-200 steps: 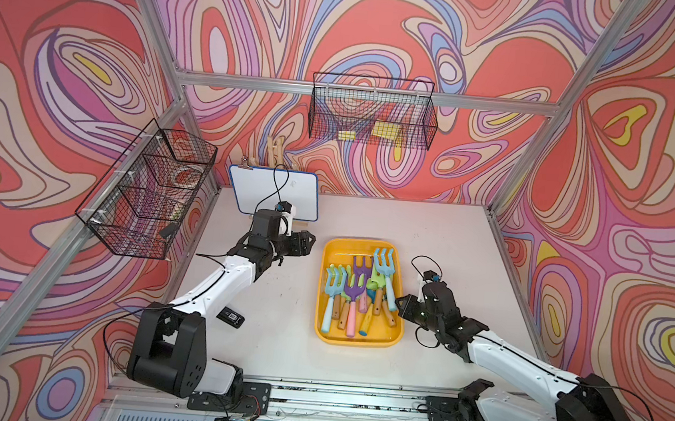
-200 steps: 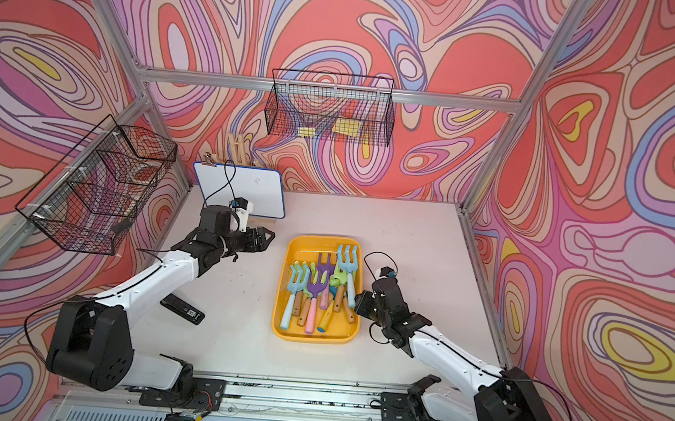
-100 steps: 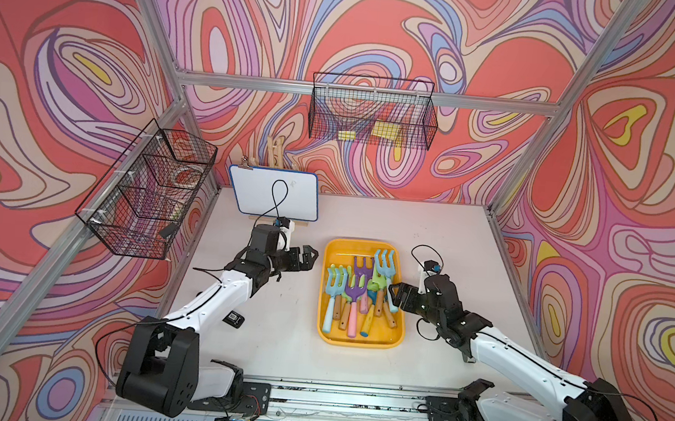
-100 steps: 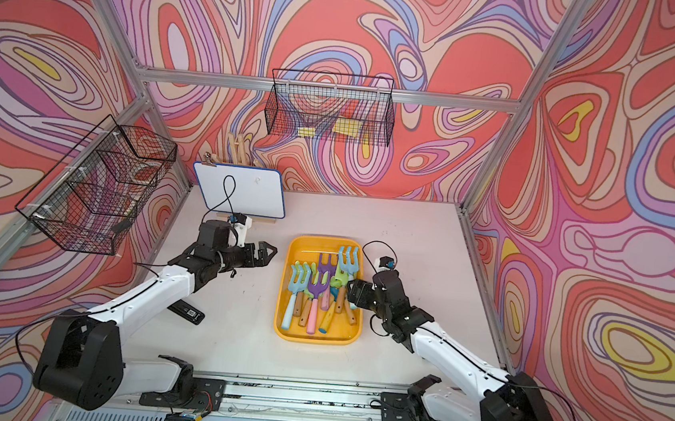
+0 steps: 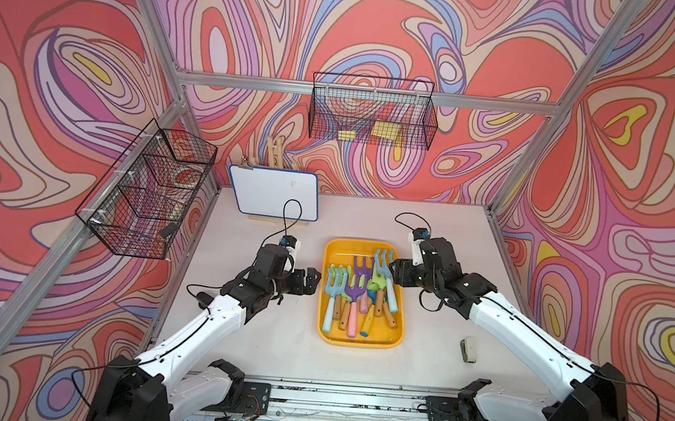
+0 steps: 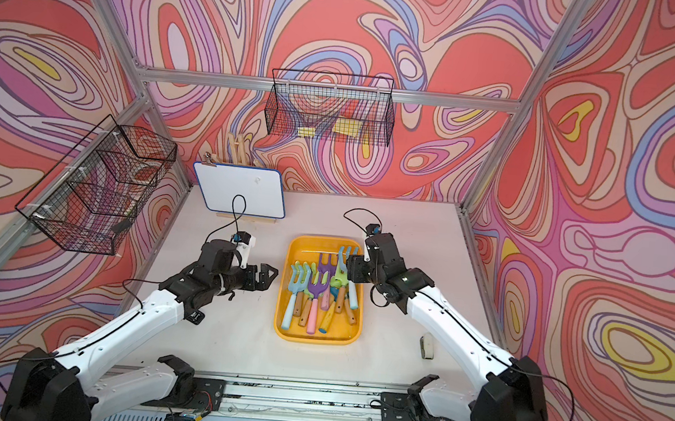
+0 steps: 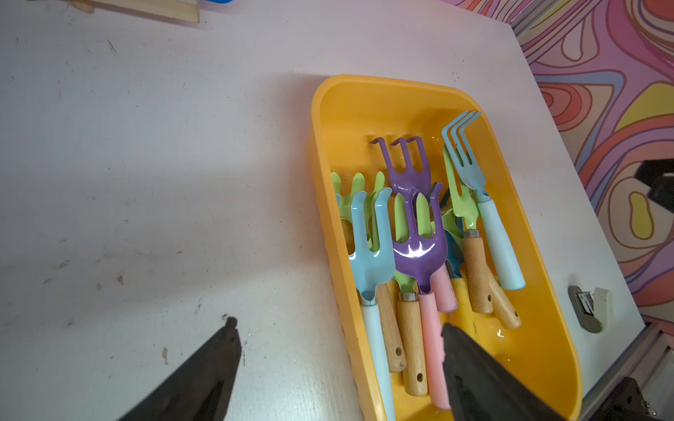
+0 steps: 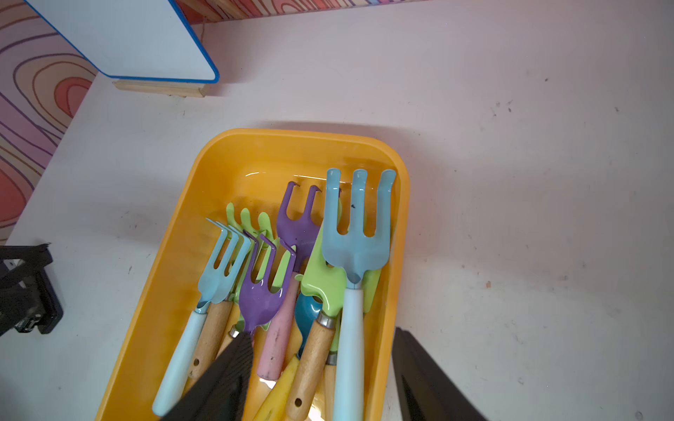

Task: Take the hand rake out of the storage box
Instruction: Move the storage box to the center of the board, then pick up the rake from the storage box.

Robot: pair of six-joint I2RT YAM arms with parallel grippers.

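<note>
The storage box (image 5: 359, 344) (image 6: 316, 339), a yellow-orange tray, lies mid-table with several hand rakes piled inside, heads toward the back. A light-blue rake (image 5: 384, 274) (image 8: 355, 233) lies along its right wall and a purple rake (image 5: 355, 292) (image 7: 419, 251) near the middle. My left gripper (image 5: 309, 280) (image 6: 269, 274) (image 7: 339, 324) hovers open at the box's left wall (image 7: 328, 182), holding nothing. My right gripper (image 5: 395, 273) (image 6: 351, 269) (image 8: 324, 332) is open over the right wall (image 8: 397, 218), one finger above the handles, one outside.
A whiteboard (image 5: 275, 191) leans at the back left. Black wire baskets hang on the back wall (image 5: 371, 116) and the left wall (image 5: 145, 190). A small grey-white object (image 5: 467, 350) lies right of the box; a small black object (image 6: 193, 317) lies by the left arm.
My left gripper has come forward from near the whiteboard to the box's left side. My right gripper has moved back, over the box's right edge, jaws now apart.
</note>
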